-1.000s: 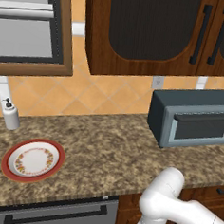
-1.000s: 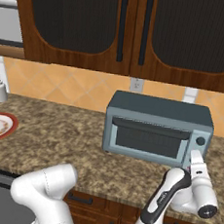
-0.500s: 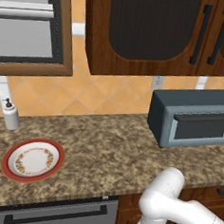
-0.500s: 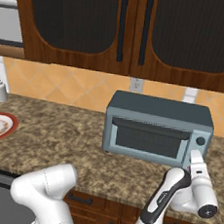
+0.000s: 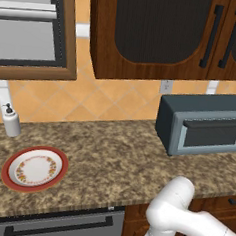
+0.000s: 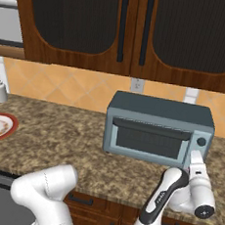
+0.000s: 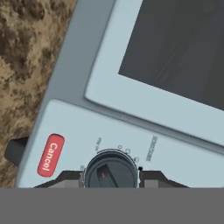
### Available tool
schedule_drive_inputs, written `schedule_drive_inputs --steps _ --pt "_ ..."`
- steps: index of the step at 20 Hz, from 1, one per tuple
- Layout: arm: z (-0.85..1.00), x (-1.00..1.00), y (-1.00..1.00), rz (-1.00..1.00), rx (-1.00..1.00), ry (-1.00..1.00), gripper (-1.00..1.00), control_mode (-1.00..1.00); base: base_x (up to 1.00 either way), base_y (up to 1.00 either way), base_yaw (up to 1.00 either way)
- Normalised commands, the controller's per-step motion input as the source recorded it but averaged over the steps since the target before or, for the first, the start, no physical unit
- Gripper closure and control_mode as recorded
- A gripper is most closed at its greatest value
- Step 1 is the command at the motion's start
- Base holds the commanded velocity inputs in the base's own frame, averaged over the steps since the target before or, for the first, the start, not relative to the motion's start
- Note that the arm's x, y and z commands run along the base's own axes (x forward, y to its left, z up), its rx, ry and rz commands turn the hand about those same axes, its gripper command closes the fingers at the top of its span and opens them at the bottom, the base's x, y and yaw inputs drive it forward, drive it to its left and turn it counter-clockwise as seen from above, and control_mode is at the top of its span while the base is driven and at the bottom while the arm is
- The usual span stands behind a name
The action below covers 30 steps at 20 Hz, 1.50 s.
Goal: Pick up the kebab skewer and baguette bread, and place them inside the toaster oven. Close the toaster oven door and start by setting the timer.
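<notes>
We have the gripper [image 7: 110, 178] pressed up against the control panel of the toaster oven [image 6: 159, 131], its two fingertips [image 7: 68, 178] set on either side of the round timer knob [image 7: 110, 170] and closed in on it, so we judge the knob is gripped. Over the last second the arm has barely moved in the right base view, while the fingers have drawn in from a wider stance to this hold. The toaster oven door [image 6: 148, 140] stands shut, and the oven sits on the counter [image 5: 111, 159] against the wall, well apart from the plate [image 5: 35, 167], which now lies bare. We cannot see the skewer or the bread; presumably they are inside. A red Cancel button [image 7: 50, 155] sits just beside the knob. Turning the knob looks like the step left.
</notes>
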Motion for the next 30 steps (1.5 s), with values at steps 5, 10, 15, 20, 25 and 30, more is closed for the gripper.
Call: schedule_drive_inputs --steps 5,10,15,20,25,30 --pt "0.04 0.00 0.00 -0.08 0.05 0.00 1.00 -1.00 0.00 0.00 0.00" --pt "0.15 0.00 0.00 -0.01 0.14 0.00 1.00 -1.00 0.00 0.00 0.00" --pt "0.11 0.00 0.00 0.00 0.19 0.00 1.00 -1.00 0.00 0.00 0.00" --pt "0.08 0.00 0.07 0.00 0.19 0.00 1.00 -1.00 0.00 0.00 0.00" --pt "0.13 0.00 0.09 0.00 0.19 0.00 1.00 -1.00 0.00 0.00 0.00" --pt "0.14 0.00 0.08 0.00 0.18 0.00 1.00 -1.00 0.00 0.00 0.00"
